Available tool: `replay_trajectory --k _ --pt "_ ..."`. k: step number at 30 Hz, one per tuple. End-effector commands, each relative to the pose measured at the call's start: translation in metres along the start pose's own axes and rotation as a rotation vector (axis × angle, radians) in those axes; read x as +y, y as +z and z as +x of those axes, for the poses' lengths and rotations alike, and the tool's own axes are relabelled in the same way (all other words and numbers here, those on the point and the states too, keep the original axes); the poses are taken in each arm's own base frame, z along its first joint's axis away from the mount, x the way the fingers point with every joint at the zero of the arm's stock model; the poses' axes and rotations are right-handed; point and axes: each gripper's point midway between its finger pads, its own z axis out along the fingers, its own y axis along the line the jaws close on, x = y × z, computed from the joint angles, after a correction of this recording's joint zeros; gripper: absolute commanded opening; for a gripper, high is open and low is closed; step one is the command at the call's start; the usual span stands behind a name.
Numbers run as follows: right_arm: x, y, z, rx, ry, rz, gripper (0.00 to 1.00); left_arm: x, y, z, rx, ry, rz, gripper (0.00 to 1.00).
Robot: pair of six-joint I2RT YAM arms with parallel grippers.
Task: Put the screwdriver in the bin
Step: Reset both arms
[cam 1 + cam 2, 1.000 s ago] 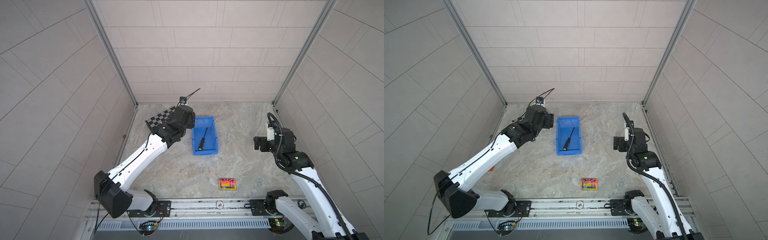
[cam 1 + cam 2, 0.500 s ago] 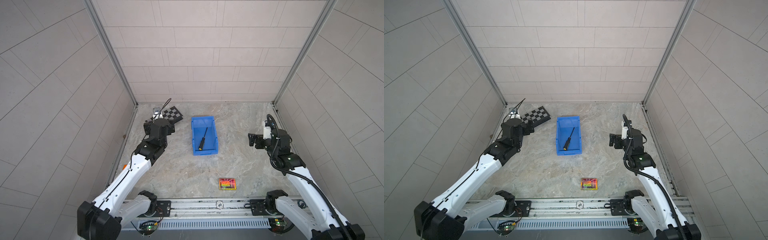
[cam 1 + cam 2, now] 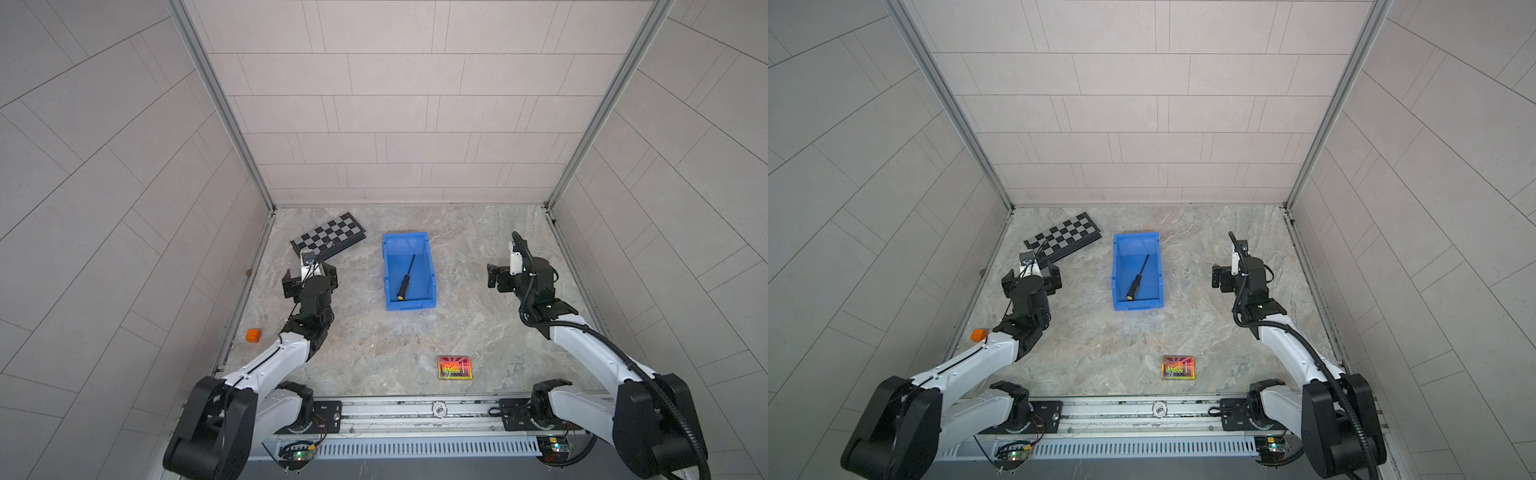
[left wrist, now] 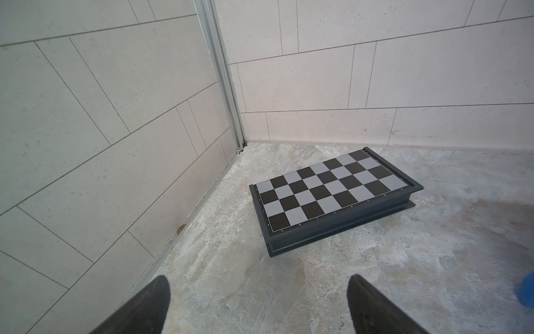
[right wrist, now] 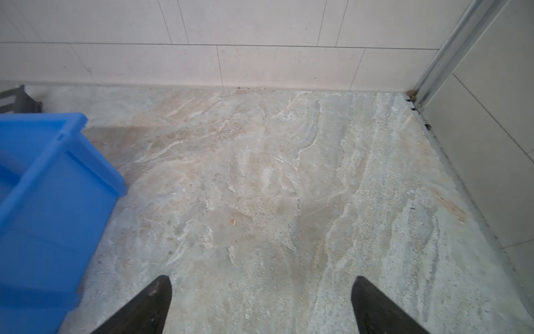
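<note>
My two top views sit high over the rail [image 3: 415, 411], looking steeply down, sharing the whole worktop [image 3: 374, 332], left wrist camera low, close, facing the chequered board [image 4: 326, 191], right wrist equally low, facing bare worktop, both catching the bin [image 5: 43, 188].

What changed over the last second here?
The left gripper, open and empty, pulled back from beside the bright blue plastic bin toward its own base, uncovering the black-and-grey chequered board. The right gripper edged slightly toward the bin. The slim black screwdriver with the yellow cap lay in the unmoved bin throughout.
</note>
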Motion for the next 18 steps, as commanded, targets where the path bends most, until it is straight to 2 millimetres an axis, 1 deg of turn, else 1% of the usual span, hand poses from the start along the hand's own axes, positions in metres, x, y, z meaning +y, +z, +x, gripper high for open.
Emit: replay_trajectory --k 1,3,5,7,8,9,11,12,13,14,15,16,17,18 --pt "-0.024 0.002 -0.006 -0.068 -0.084 0.132 0.99 0.001 0.006 -0.004 -0.060 -0.036 -0.016 0.99" --pt "-0.033 0.005 0.002 -0.062 -0.102 0.185 0.99 -0.006 0.013 0.001 -0.056 -0.005 -0.004 1.00" --pt "-0.041 0.008 0.006 -0.084 -0.096 0.227 0.99 -0.009 0.023 0.010 -0.051 -0.008 0.006 1.00" --pt "-0.043 0.011 0.006 -0.117 -0.084 0.247 0.99 -0.012 0.033 0.022 -0.029 -0.017 0.018 0.99" --pt "-0.044 0.014 0.006 -0.135 -0.079 0.249 0.99 -0.013 0.036 0.021 -0.051 -0.028 0.035 1.00" --pt "-0.042 0.018 0.006 -0.139 -0.079 0.239 0.99 -0.015 0.039 0.024 -0.027 -0.038 0.068 1.00" --pt "-0.036 0.026 0.006 -0.144 -0.081 0.213 0.99 -0.010 0.047 0.034 -0.013 -0.068 0.060 0.99" --pt "-0.034 0.031 0.008 -0.142 -0.095 0.203 0.99 -0.012 0.048 0.032 -0.009 -0.069 0.077 0.99" --pt "-0.034 0.035 0.011 -0.136 -0.104 0.206 0.99 -0.016 0.048 0.035 0.015 -0.061 0.112 0.99" --pt "-0.033 0.037 0.015 -0.137 -0.106 0.204 0.99 -0.016 0.050 0.034 -0.001 -0.064 0.112 1.00" --pt "-0.032 0.040 0.020 -0.134 -0.107 0.199 0.99 -0.019 0.050 0.032 0.001 -0.060 0.127 0.99" --pt "-0.032 0.044 0.027 -0.130 -0.104 0.196 0.99 -0.021 0.050 0.036 0.020 -0.051 0.139 1.00" --pt "-0.029 0.048 0.035 -0.124 -0.110 0.184 0.99 -0.022 0.051 0.034 0.007 -0.054 0.142 1.00" --pt "-0.026 0.053 0.045 -0.120 -0.129 0.164 0.99 -0.023 0.051 0.034 0.015 -0.050 0.151 1.00"
